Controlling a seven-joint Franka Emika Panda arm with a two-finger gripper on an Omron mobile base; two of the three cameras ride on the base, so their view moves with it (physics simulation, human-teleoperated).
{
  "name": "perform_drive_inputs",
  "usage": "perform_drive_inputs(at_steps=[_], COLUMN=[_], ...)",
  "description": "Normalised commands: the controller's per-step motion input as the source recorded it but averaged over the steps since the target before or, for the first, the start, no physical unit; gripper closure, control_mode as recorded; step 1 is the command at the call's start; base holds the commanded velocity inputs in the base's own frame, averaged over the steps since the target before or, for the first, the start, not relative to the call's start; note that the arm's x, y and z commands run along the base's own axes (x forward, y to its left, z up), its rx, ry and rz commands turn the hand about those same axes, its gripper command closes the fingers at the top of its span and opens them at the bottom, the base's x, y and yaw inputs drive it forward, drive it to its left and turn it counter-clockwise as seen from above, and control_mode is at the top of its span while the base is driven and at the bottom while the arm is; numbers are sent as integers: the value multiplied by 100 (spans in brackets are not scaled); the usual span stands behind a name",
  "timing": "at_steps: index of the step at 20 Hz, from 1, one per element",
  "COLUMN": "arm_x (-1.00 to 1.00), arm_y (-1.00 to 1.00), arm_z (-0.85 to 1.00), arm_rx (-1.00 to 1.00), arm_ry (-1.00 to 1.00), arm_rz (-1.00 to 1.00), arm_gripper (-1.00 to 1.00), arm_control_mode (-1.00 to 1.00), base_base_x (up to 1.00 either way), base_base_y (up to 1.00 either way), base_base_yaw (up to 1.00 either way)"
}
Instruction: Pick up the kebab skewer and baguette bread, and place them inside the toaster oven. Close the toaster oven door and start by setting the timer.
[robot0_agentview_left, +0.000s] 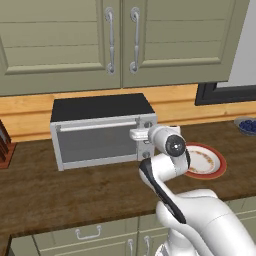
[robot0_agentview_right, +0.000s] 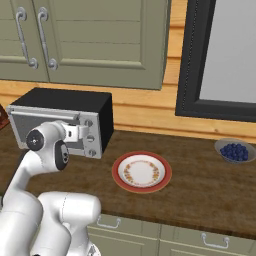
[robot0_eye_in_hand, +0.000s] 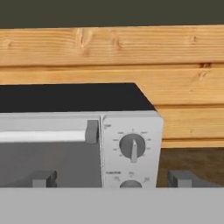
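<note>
The silver toaster oven (robot0_agentview_left: 100, 131) with a black top stands on the wooden counter against the wall. Its door (robot0_agentview_left: 95, 142) is upright and shut, with the bar handle (robot0_eye_in_hand: 43, 136) along its upper edge. My gripper (robot0_agentview_left: 138, 134) hovers just in front of the oven's right side, level with the knob column. In the hand view the fingertips (robot0_eye_in_hand: 43, 178) stand wide apart and open, nothing between them, with the top knob (robot0_eye_in_hand: 132, 147) ahead and a second knob (robot0_eye_in_hand: 130, 184) below it. The kebab skewer and baguette bread are hidden.
A red-rimmed plate (robot0_agentview_right: 141, 171) lies on the counter right of the oven. A bowl of blueberries (robot0_agentview_right: 234, 151) sits far right. A wooden block (robot0_agentview_left: 4, 145) stands at the left edge. Cabinets (robot0_agentview_left: 115, 40) hang above; a dark-framed window (robot0_agentview_right: 220, 60) is at the right.
</note>
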Motion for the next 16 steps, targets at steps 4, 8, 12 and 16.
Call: perform_drive_inputs(at_steps=[4,8,12,16], arm_x=[0,0,0,0], arm_y=[0,0,0,-2], arm_z=[-23,-29,-29,-29], arm_rx=[0,0,0,2], arm_ry=[0,0,1,1], arm_rz=[0,0,0,0], arm_gripper=[-100,-100,-100,-100], arm_control_mode=[-100,-100,-100,-100], base_base_x=[0,0,0,0], base_base_y=[0,0,0,0], base_base_yaw=[0,0,0,0])
